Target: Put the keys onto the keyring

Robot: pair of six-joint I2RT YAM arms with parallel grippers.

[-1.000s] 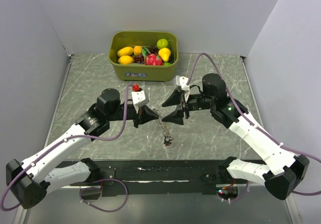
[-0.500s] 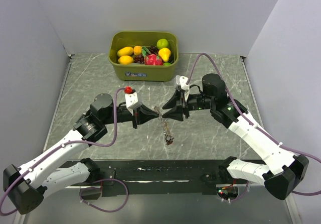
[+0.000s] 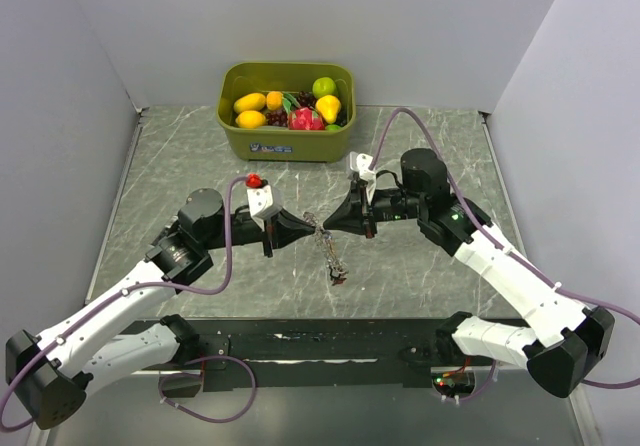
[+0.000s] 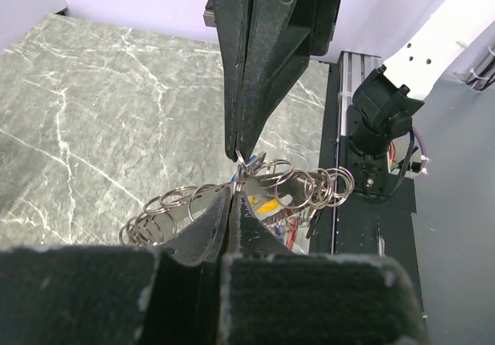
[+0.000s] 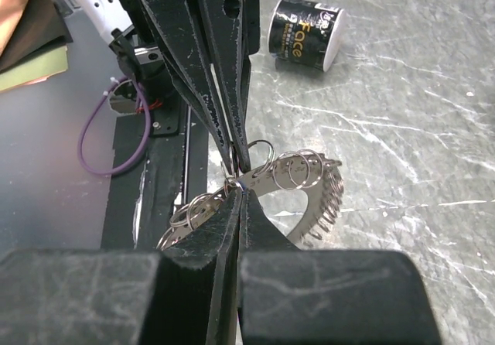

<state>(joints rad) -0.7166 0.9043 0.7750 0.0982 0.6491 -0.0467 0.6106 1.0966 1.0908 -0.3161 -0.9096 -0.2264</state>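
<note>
While both arms are meeting tip to tip on the near side of the fruit tub [image 3: 288, 144], the step in hand is looking like opening one loop of the keyring [image 3: 327, 248] to take a key. Doing it well is calling for small opposed pulls, with both tips staying on the same loop and no twisting of the floppy chain.

Left gripper [image 3: 308, 224]: fingers pressing together, pinching a ring. Right gripper [image 3: 328, 224]: likewise pressed together, nipping the same spot from the opposite side.

Keyring is hanging from the two tips and trailing away from the tub. Keys [image 4: 267, 206], with yellow and red heads, are showing beneath the rings; whether they are threaded, cannot tell.
</note>
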